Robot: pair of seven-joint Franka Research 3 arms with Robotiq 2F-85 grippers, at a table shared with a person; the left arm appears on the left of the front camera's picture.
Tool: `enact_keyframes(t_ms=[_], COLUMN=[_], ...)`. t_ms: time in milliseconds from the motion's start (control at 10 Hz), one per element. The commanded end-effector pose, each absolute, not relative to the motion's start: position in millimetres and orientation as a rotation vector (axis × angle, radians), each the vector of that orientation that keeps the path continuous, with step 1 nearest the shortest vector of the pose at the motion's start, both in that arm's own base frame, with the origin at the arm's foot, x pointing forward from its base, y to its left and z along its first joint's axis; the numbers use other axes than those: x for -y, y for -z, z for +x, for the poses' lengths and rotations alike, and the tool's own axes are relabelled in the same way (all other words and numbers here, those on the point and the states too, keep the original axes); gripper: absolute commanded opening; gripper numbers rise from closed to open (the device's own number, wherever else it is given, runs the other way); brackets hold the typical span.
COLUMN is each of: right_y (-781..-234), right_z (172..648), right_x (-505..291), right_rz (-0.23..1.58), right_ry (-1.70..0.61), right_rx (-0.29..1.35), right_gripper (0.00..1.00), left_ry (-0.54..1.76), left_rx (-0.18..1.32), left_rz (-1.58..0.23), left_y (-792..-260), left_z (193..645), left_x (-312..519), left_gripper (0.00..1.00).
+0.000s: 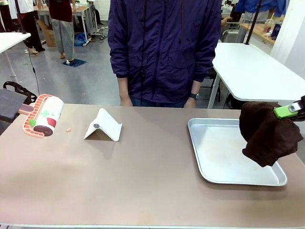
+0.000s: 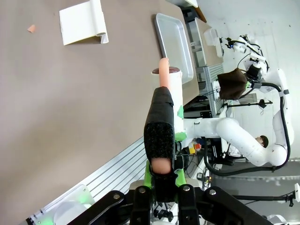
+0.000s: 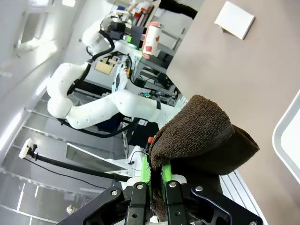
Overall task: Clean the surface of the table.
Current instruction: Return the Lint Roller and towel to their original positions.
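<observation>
Bench [image 1: 152,181] surface spans the whole front view, brownish and matte, and it is the thing to be cleaned. A small pinkish crumb [image 1: 68,129] lies on it near the left end, just beside a white folded stand [image 1: 103,125]. A silver tray [image 1: 233,152] sits on the right half, apparently bare.

The left claw [image 2: 159,176] is clenched on the dark grey handle of a lint roller [image 1: 44,115], whose drum hangs over the bench's left edge, well clear of the surface. The right claw [image 3: 155,176] is clenched on a dark brown cloth [image 1: 268,131], held up above the tray's right edge, not touching the bench. A person [image 1: 164,50] stands at the far side with hands partly out of sight behind the edge.

Judgement: both tools are in hand but neither is yet working the surface, so the wiping step is about to begin. The next move calls for lowering one tool onto the bench; the roller stands nearest the crumb. The stand and tray may obstruct a full sweep.
</observation>
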State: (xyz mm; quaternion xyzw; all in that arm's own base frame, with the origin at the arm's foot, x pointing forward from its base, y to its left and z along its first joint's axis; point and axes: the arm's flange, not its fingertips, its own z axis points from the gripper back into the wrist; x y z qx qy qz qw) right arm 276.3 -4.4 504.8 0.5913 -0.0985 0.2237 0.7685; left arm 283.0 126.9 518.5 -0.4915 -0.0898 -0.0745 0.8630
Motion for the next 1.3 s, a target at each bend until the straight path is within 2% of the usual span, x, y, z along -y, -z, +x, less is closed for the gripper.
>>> enact_keyframes(t_ms=[0, 1200], right_y=[-506.2, -503.8], right_z=[275.0, 283.2], right_x=[4.7, -3.4], right_rz=[1.288, 1.280], right_ry=[-0.490, -0.489], right_rx=[0.215, 0.202], right_gripper=[0.11, 0.11], left_ry=[0.157, 0.157], left_rx=[0.188, 0.188], left_rz=[-1.032, -1.031], left_y=[-522.3, -518.6], left_z=[281.6, 283.1], left_x=[-127.7, -126.7], left_gripper=[0.20, 0.20])
